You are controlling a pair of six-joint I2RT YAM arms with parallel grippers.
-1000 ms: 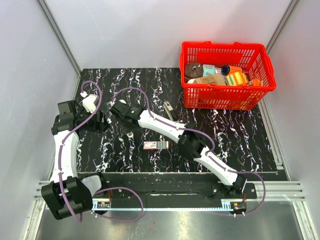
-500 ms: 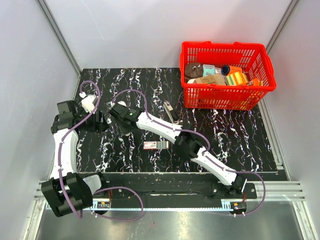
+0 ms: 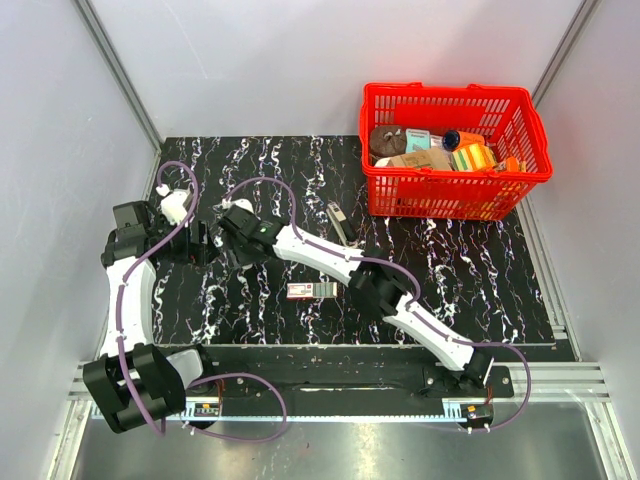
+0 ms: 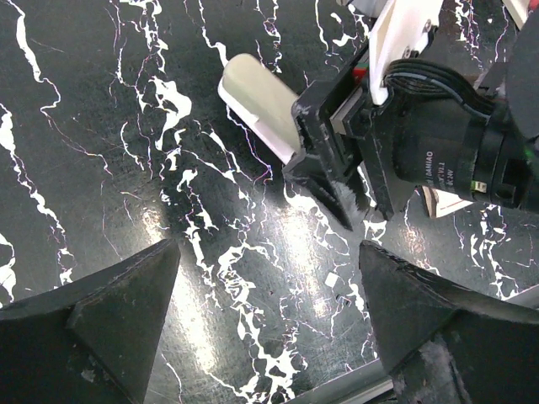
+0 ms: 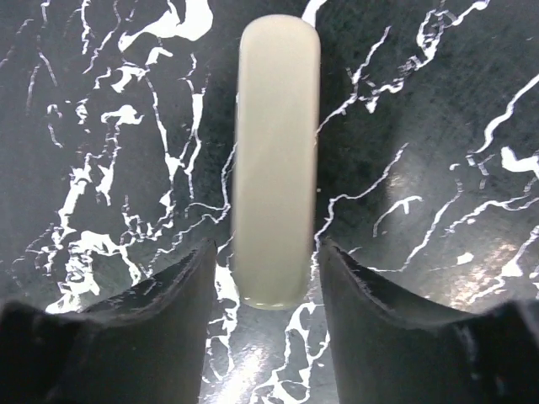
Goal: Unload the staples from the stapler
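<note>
The stapler (image 5: pixel 276 160) is seen lying flat on the table (image 5: pixel 421 126), left of centre. The right jaws are set apart astride it; the left jaws are spread wide nearby.

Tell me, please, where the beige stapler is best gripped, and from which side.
Grip the stapler across its narrow width, on the two long straight sides, coming down from above. It lies flat on the table, slim with rounded ends that would likely slip. The right gripper straddles one end this way; nearer the middle would probably balance better.
</note>
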